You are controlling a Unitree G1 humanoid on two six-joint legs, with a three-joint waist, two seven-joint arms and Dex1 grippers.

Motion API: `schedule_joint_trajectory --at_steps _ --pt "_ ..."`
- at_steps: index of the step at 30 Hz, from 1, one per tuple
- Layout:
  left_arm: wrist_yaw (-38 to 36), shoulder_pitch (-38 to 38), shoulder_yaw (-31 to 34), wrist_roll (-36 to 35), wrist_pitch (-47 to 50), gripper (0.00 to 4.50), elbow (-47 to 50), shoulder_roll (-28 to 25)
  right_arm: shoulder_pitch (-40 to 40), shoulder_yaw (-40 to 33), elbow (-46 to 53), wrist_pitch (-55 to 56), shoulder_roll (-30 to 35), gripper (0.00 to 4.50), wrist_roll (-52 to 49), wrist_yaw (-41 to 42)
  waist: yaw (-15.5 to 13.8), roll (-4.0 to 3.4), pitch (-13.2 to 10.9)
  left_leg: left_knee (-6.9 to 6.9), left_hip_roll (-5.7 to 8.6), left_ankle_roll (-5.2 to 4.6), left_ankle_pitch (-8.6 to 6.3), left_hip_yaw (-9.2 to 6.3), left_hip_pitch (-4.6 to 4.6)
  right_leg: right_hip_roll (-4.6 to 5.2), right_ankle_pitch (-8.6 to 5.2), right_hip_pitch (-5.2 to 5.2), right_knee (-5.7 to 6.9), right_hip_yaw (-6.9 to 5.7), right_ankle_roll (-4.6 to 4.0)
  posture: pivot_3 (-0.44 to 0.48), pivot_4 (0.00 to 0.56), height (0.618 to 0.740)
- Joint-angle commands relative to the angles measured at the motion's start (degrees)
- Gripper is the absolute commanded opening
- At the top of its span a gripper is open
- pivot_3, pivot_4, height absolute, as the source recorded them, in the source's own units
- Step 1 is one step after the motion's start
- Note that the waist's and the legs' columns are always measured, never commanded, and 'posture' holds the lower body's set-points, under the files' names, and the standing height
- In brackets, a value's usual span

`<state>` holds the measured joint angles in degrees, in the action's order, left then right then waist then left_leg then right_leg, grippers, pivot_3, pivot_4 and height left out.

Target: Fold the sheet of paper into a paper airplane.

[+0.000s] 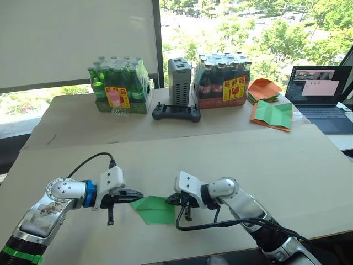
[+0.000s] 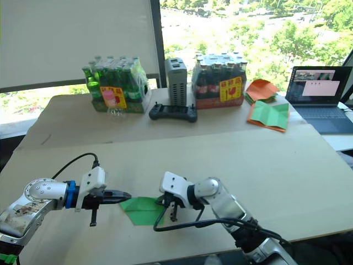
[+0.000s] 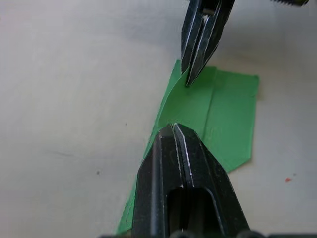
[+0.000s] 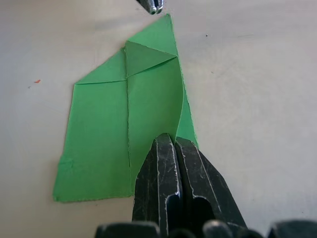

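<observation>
While the right claw pinches the thin bright green sheet of paper (image 1: 155, 209), already part-folded to a point, a wing fold looks under way. The left claw (image 1: 139, 195) is shut and empty just off its pointed end, the right claw (image 1: 170, 201) clamped on the raised flap. Next, I'd guess, comes flattening that flap. The pale beige desk (image 1: 276, 165) carries bottle packs (image 1: 117, 84) at twelve o'clock.

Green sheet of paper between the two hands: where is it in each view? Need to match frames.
Left eye view: sheet of paper, low centre, between the left hand and right hand.
Right eye view: low, left of centre.
Left wrist view: centre, running to the bottom edge.
Right wrist view: centre.
Shared landmark: the right hand pinching the sheet.
</observation>
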<state>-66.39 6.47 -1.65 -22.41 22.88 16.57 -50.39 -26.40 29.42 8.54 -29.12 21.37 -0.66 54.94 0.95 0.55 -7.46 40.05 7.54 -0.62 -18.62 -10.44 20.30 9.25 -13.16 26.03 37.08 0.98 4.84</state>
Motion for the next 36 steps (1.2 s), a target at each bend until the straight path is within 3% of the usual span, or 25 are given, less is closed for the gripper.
schedule_joint_trajectory --at_steps 1,9,20,27,28,36 --pt "0.5 -0.1 -1.1 0.6 0.5 0.00 1.1 0.1 0.0 0.9 0.1 -0.7 -0.1 0.01 0.7 -0.8 0.1 0.00 0.0 0.00 -0.03 0.00 0.00 0.01 0.00 -0.02 0.01 0.00 -0.01 0.00 -0.02 0.000 0.150 0.719" --pt "2.0 0.9 -4.8 5.9 -3.4 0.00 -4.4 2.2 0.2 0.8 1.4 -1.5 0.0 0.01 0.8 -2.2 0.0 0.00 0.0 -0.04 -0.08 0.01 -0.01 0.10 -0.02 -0.04 0.04 0.03 -0.03 -0.01 -0.07 0.000 0.150 0.719" --pt "1.9 0.3 -7.5 9.9 -6.2 0.00 -8.2 2.8 0.2 -1.2 5.3 -3.3 -0.9 3.58 -1.5 -4.4 -0.2 0.01 0.0 -0.03 -0.07 0.01 -0.01 0.13 -0.02 -0.02 0.05 0.03 -0.04 -0.01 -0.07 0.000 0.150 0.719" --pt "2.0 -0.4 -7.4 10.4 -6.7 0.00 -8.5 2.4 -0.5 -3.5 9.8 -1.8 -4.4 3.58 -5.3 -5.9 -0.1 0.01 0.0 -0.04 -0.09 0.01 -0.01 0.13 -0.04 -0.04 0.05 0.03 -0.03 -0.01 -0.07 0.000 0.150 0.719" --pt "2.0 -0.4 -7.4 10.5 -6.6 0.00 -8.6 2.4 -0.6 -3.2 9.5 -1.6 -4.8 3.06 -4.9 -6.4 -0.1 0.01 0.0 -0.04 -0.10 0.01 -0.01 0.13 -0.04 -0.04 0.05 0.03 -0.03 -0.01 -0.07 0.000 0.150 0.719" --pt "2.1 -0.7 -6.8 9.2 -5.4 0.00 -7.0 2.7 -0.4 2.8 4.9 -1.1 -3.8 0.31 -2.4 -4.3 -0.1 0.01 0.0 -0.03 -0.09 0.01 -0.01 0.14 -0.04 -0.03 0.05 0.03 -0.02 -0.02 -0.07 0.000 0.150 0.719"
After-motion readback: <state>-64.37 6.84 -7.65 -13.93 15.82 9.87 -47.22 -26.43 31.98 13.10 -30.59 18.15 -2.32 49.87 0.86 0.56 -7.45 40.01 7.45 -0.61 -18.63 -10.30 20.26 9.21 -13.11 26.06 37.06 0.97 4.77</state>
